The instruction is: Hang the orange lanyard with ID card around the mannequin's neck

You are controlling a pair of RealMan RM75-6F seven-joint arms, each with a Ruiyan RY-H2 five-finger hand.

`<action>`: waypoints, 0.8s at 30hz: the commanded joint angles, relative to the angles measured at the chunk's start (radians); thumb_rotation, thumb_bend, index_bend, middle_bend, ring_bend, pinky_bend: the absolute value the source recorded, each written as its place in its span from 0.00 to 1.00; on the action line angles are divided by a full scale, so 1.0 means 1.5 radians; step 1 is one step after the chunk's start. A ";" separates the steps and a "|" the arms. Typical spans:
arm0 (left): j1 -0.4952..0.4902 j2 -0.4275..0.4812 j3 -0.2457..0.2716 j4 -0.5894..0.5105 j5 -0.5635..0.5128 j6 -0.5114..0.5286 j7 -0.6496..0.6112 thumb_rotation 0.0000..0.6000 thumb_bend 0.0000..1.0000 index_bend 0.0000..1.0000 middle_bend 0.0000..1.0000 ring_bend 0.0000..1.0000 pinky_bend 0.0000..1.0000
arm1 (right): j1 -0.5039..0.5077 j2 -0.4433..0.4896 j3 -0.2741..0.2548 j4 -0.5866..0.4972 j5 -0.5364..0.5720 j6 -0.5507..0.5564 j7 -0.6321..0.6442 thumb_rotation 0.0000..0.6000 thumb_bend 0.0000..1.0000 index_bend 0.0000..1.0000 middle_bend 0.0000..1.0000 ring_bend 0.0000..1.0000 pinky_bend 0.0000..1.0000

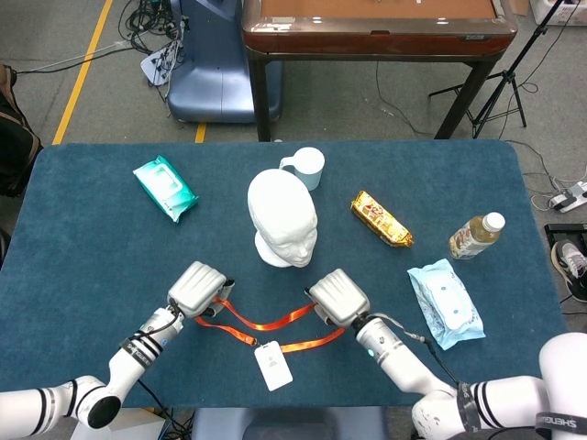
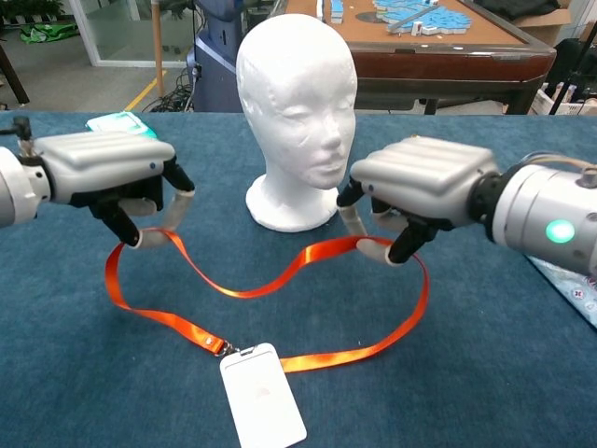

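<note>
No writing can be read on the white ID card [image 2: 262,408], which lies flat on the blue table [image 2: 485,373]. The left hand [image 2: 117,182] and right hand [image 2: 415,191] each pinch the orange lanyard [image 2: 252,290], raised in front of the white mannequin head [image 2: 297,112], with the strap sagging between them.

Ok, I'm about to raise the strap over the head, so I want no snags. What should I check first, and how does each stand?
1. Left hand holds the orange lanyard: ok, strap pinched in its fingers.
2. Right hand holds the strap: ok.
3. Loop spread wide enough for the mannequin head: not ok, the far strand sags in a V between the hands.
4. ID card off the table: not ok, it lies flat.
5. Path to the head free: ok, nothing stands between hands and head.
6. Strap free of twists: cannot tell.
</note>
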 commanded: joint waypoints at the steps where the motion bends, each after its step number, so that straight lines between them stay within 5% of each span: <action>1: 0.007 0.050 -0.022 -0.072 0.032 0.038 -0.004 1.00 0.35 0.63 1.00 1.00 0.98 | -0.028 0.055 0.004 -0.050 -0.071 0.039 0.043 1.00 0.47 0.65 0.96 1.00 1.00; 11: -0.008 0.132 -0.097 -0.187 0.014 0.074 0.017 1.00 0.35 0.63 1.00 1.00 0.98 | -0.064 0.145 0.048 -0.120 -0.152 0.099 0.084 1.00 0.47 0.65 0.96 1.00 1.00; 24: -0.049 0.186 -0.175 -0.220 -0.097 0.082 0.056 1.00 0.35 0.63 1.00 1.00 0.98 | -0.062 0.204 0.140 -0.146 -0.090 0.102 0.072 1.00 0.47 0.66 0.96 1.00 1.00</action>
